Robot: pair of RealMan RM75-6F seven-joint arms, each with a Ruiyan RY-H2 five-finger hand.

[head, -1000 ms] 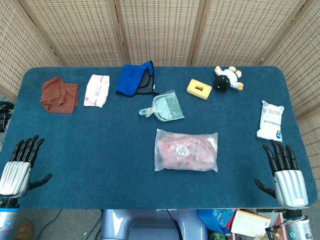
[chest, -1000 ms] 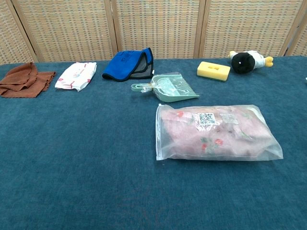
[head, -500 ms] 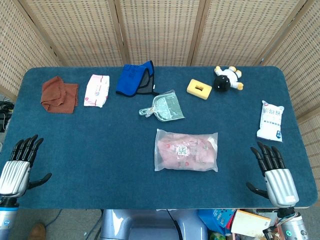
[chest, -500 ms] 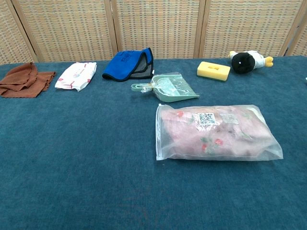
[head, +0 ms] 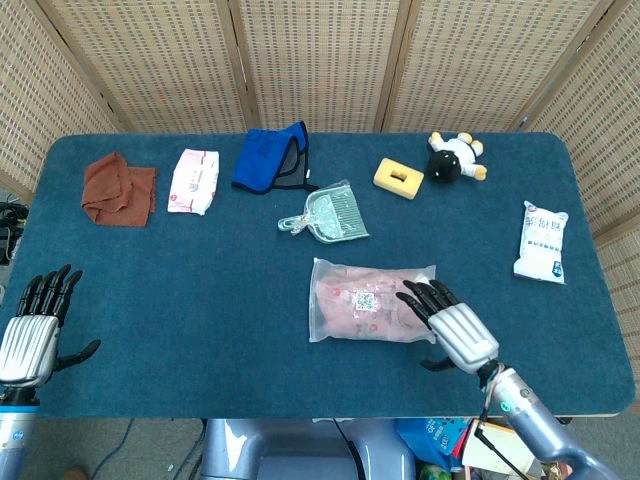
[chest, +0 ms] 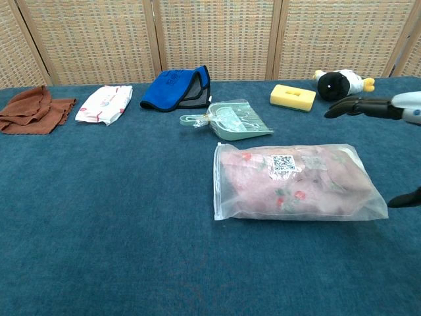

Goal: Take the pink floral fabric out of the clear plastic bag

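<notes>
The clear plastic bag (head: 372, 300) (chest: 296, 183) lies flat on the blue table, and the pink floral fabric (head: 350, 302) (chest: 263, 187) shows through it. My right hand (head: 452, 327) (chest: 378, 108) hovers over the bag's right end with fingers spread and nothing in them. In the chest view only its dark fingers, thumb tip and part of its silver-white back show at the right edge. Near the front left corner of the table my left hand (head: 32, 325) is open and empty, far from the bag.
Along the back lie a brown cloth (head: 118, 187), a white packet (head: 193, 180), a blue pouch (head: 271, 157), a green dustpan set (head: 326, 212), a yellow sponge (head: 398, 177) and a plush toy (head: 456, 156). Another white packet (head: 541, 241) lies at the right.
My right hand has swung left from the table's front right corner to above the bag's right end. The left hand has slipped slightly down. The bag has not moved.
</notes>
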